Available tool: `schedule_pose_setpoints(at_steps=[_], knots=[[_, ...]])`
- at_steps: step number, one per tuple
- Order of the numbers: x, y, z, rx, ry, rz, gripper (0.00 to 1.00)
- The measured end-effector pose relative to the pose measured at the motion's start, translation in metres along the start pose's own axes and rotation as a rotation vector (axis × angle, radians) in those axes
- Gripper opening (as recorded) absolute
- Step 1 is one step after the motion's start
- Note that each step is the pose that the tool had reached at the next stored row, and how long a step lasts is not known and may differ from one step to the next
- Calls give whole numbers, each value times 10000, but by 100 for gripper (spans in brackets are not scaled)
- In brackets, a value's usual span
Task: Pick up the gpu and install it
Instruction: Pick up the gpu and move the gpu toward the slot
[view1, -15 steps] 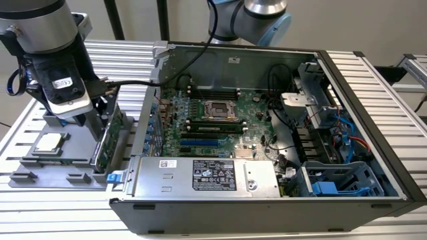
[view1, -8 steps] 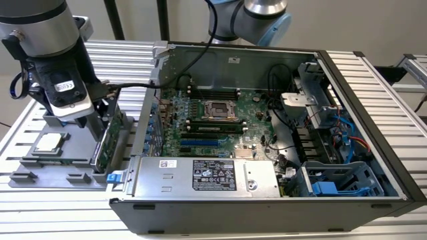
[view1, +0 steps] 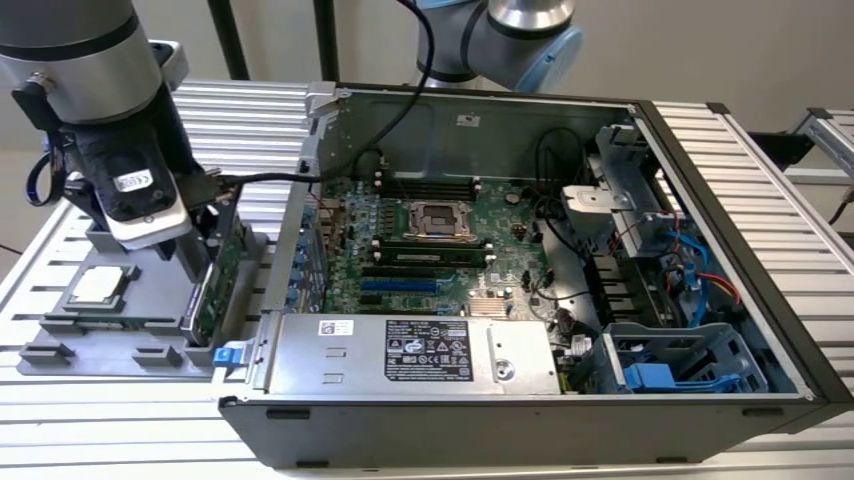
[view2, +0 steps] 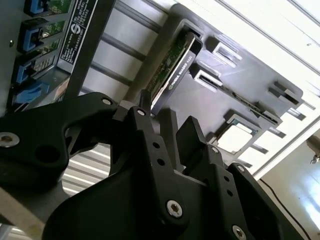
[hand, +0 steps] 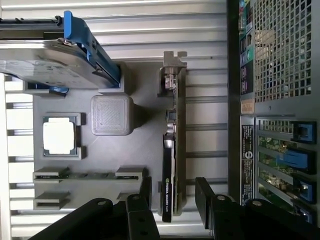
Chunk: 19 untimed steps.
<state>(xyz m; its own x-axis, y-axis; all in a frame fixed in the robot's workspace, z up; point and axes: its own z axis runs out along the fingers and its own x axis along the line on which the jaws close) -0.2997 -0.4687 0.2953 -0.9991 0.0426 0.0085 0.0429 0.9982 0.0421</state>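
Observation:
The gpu (view1: 214, 285) stands on edge in a slot of the grey holder tray (view1: 80, 345), at the exterior view's left beside the open computer case (view1: 694, 200). Its green board and black shroud edge show in both wrist views (hand: 172, 150) (view2: 172, 65). My gripper (view1: 204, 262) hangs right over the card's near end. It is open, with one finger on each side of the gpu (hand: 175, 192) and a small gap left on both sides. The black fingers (view2: 145, 115) straddle the card without touching it.
On the same tray lie a square silver CPU chip (hand: 59, 137), a hard drive with blue rails (hand: 50, 55) and a grey block (hand: 111, 114). The case's rear wall (hand: 280, 50) runs close beside the card. Inside the case are the motherboard (view1: 427, 240) and power supply (view1: 414, 350).

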Motion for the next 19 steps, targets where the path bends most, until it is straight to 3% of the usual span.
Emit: schedule_pose_setpoints(at_steps=[19], knots=[[-1,-7,160,0,-1,1,100]])
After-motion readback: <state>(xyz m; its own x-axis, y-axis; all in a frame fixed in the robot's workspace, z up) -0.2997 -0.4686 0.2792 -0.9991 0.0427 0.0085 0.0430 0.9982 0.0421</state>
